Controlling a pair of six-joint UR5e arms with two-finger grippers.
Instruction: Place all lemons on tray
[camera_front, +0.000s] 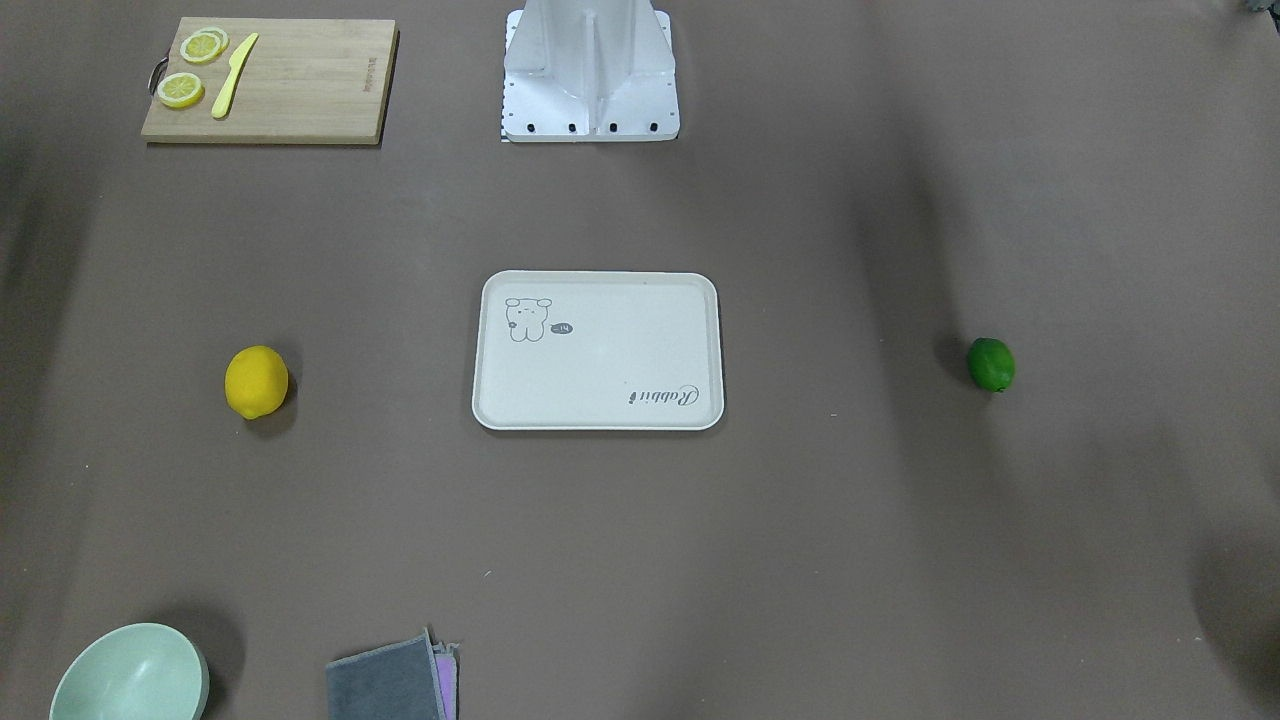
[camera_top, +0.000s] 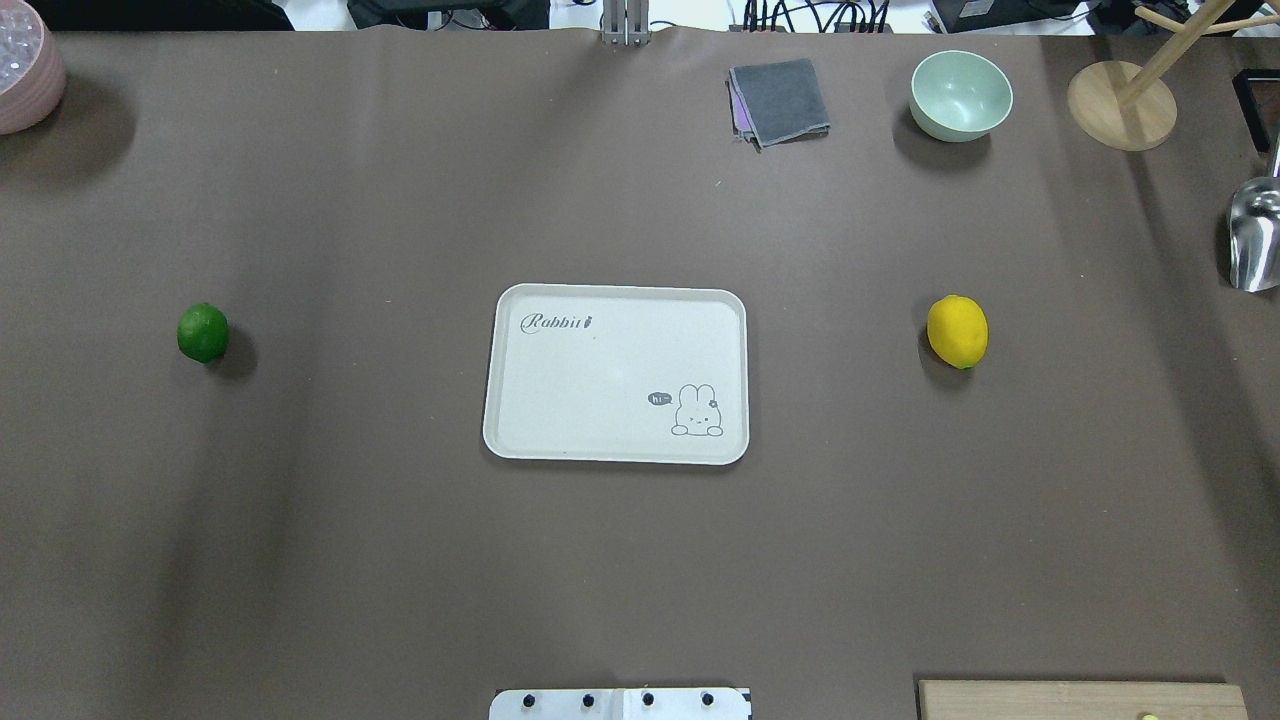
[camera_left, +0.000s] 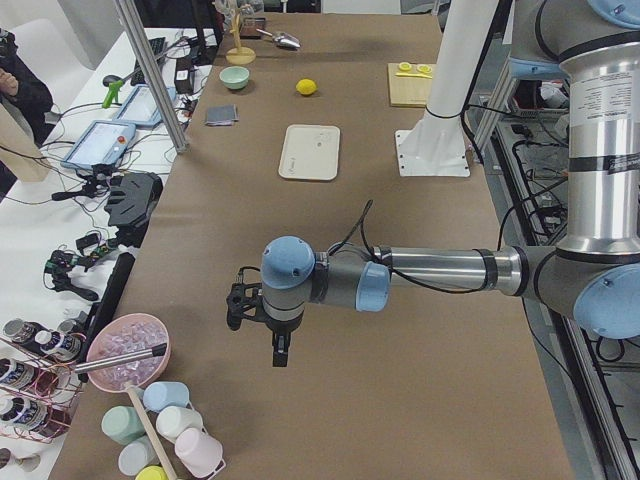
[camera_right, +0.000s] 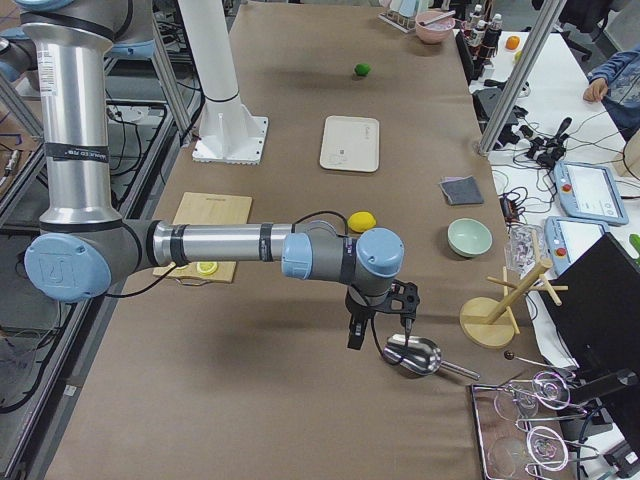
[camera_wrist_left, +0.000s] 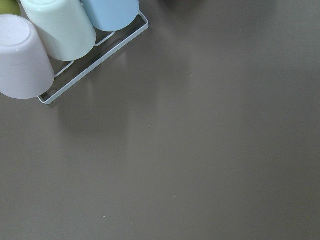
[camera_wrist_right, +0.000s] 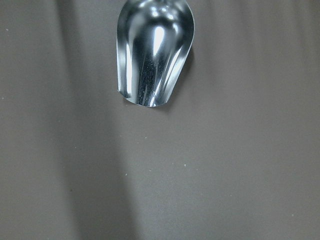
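Note:
The yellow lemon (camera_front: 256, 381) lies on the brown table on my right side (camera_top: 957, 331), apart from the tray. The green lemon (camera_front: 990, 364) lies on my left side (camera_top: 203, 332). The cream-white tray (camera_front: 598, 400) sits empty at the table's middle (camera_top: 600, 430). My left gripper (camera_left: 262, 330) hangs over the table's left end, far from the green lemon. My right gripper (camera_right: 378, 335) hangs over the right end, above a metal scoop (camera_right: 412, 354). Both grippers show only in the side views, so I cannot tell whether they are open or shut.
A wooden cutting board (camera_front: 300, 90) with lemon slices (camera_front: 203, 45) and a yellow knife (camera_front: 233, 75) lies near the robot base (camera_front: 590, 75). A green bowl (camera_top: 960, 95), grey cloth (camera_top: 780, 100), wooden stand (camera_top: 1120, 105) and pink bowl (camera_top: 25, 75) line the far edge. Cups (camera_wrist_left: 50, 45) stand at the left end.

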